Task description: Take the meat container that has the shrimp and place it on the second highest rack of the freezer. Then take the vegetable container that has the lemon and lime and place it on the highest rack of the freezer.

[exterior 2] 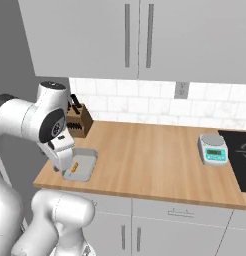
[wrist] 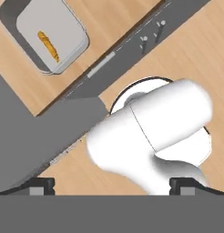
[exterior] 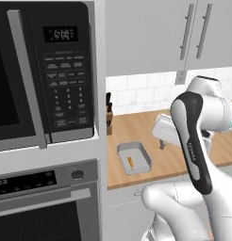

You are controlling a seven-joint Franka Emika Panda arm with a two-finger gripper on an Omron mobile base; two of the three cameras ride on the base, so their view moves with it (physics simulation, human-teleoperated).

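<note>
Arm folded high, hand apparently facing down, meat container [exterior: 134, 157] on counter [exterior 2: 160, 155]

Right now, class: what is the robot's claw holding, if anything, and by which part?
Nothing. In the hand view the claw has both finger tips wide apart with nothing between them, and the meat container with the shrimp sits apart on the counter.

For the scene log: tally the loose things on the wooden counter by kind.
Grey tray: 1, the meat container
Shrimp: 1, the shrimp in that tray
Knife block: 1
Kitchen scale: 1
Total: 4
</note>
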